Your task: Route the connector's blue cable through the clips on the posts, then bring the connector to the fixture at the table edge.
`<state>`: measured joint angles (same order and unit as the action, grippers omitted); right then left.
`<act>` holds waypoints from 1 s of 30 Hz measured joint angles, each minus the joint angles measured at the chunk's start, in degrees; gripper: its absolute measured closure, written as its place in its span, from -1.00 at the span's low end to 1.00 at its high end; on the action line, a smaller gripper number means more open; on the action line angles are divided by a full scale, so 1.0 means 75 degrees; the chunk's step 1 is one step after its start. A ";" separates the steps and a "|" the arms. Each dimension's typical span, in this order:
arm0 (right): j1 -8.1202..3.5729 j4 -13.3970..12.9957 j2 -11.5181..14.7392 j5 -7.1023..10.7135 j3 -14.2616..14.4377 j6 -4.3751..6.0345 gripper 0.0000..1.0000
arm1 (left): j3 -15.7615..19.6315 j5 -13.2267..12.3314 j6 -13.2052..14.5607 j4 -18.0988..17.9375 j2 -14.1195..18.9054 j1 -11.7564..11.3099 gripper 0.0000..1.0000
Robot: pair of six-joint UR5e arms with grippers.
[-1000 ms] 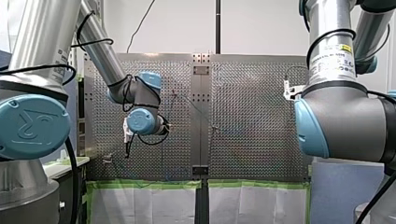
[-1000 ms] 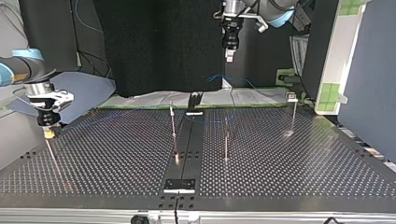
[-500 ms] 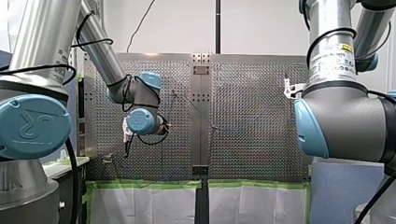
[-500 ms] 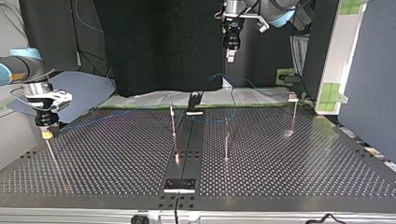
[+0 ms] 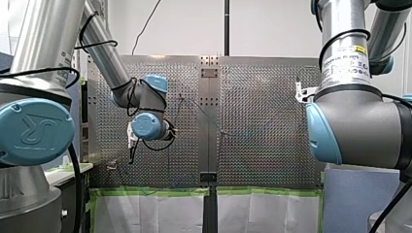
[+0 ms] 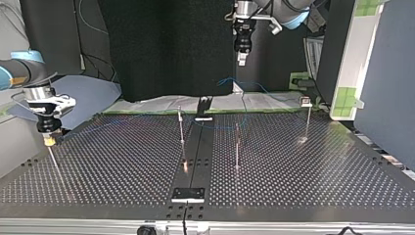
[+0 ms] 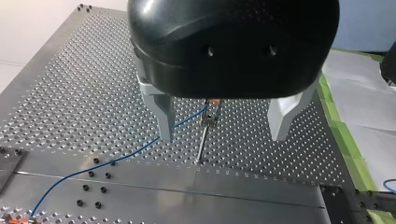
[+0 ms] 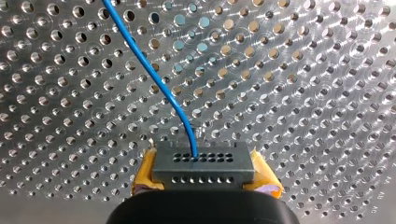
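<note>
Two end effectors: right end effector (image 8: 206,176) clamps the connector (image 8: 204,163) between yellow pads, blue cable (image 8: 154,74) leading ahead over the worktop (image 8: 327,93); left end effector (image 7: 223,133) spread wide, a clip-topped post (image 7: 202,140) between its fingers, cable reaching the clip

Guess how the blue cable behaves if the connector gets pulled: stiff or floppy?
Likely floppy: the blue cable is thin and leaves the connector in a curve, not straight. Probably light for its length, so it should trail the right gripper easily. Pulled taut, it may tug the slim post whose clip it runs to.
</note>
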<state>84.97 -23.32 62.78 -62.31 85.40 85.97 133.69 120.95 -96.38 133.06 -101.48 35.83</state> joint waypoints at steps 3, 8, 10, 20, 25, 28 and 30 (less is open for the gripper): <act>0.0000 0.0000 0.0000 -0.0001 0.0000 0.0000 0.99 | 0.0000 0.0001 0.0001 0.0002 -0.0001 -0.0001 -1.00; 0.0000 0.0000 0.0000 0.0000 0.0000 0.0000 0.99 | 0.0001 -0.0003 -0.0010 -0.0013 -0.0002 0.0000 -1.00; 0.0000 0.0000 0.0000 0.0000 0.0000 0.0000 0.99 | 0.0002 -0.0005 -0.0009 -0.0016 0.0000 -0.0001 -1.00; 0.0000 0.0000 0.0000 0.0000 0.0000 0.0000 -0.89 | 0.0002 -0.0003 -0.0003 -0.0007 -0.0001 0.0000 -1.00; 0.0000 0.0000 0.0000 -0.0001 -0.0001 0.0000 -0.98 | 0.0001 -0.0002 -0.0007 -0.0007 0.0001 -0.0001 -1.00; 0.0000 0.0000 -0.0001 0.0000 0.0000 0.0000 -0.98 | 0.0004 -0.0001 -0.0016 -0.0014 0.0000 -0.0001 -1.00; 0.0000 0.0000 0.0000 0.0000 -0.0001 0.0000 -0.98 | 0.0004 0.0000 -0.0021 -0.0019 0.0000 -0.0002 -1.00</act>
<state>84.97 -23.32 62.78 -62.31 85.40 85.97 133.72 120.95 -96.54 132.92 -101.48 35.82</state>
